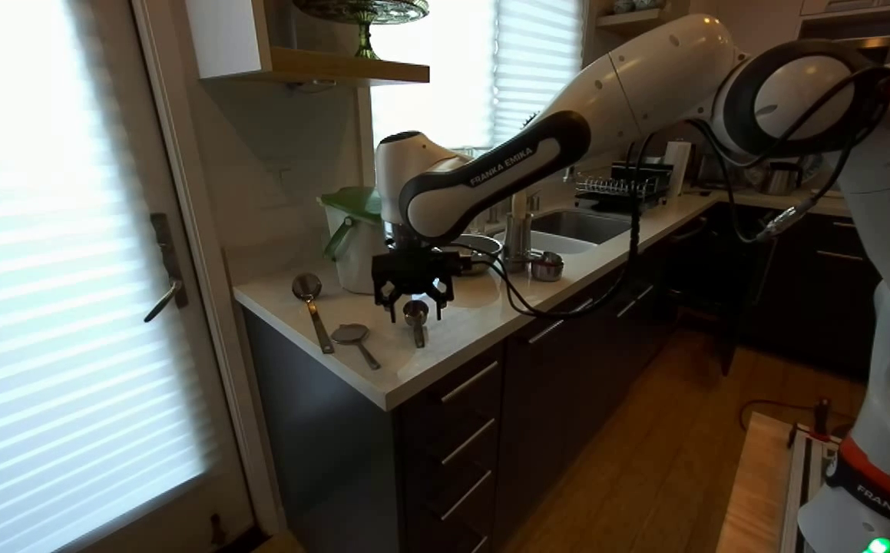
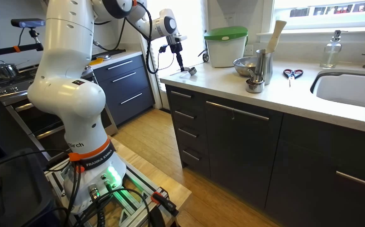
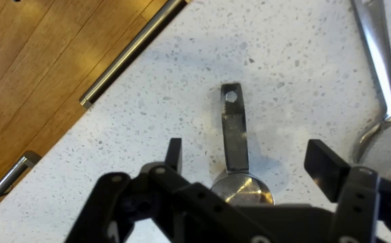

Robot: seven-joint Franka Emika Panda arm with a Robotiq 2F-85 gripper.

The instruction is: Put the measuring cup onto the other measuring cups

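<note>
The measuring cup [image 1: 416,309] rests on the counter near its end corner, its short dark handle [image 3: 235,138] pointing toward the counter's edge in the wrist view. It also shows, looking tilted, in an exterior view [image 2: 192,71]. My gripper [image 1: 416,316] is open and empty above it. In the wrist view the fingertips [image 3: 243,152] stand wide apart on either side of the handle, not touching it. Part of the cup's bowl is hidden behind the gripper body. The other measuring cups [image 2: 255,85] sit nested farther along the counter, also seen in an exterior view [image 1: 547,267].
Two long-handled scoops, one round [image 1: 307,286] and one flat [image 1: 351,333], lie beside the cup. A green-lidded bin [image 2: 226,47], a metal bowl [image 2: 244,64] and a tall metal holder [image 2: 264,67] stand behind. Scissors [image 2: 292,75] lie near the sink [image 2: 352,91].
</note>
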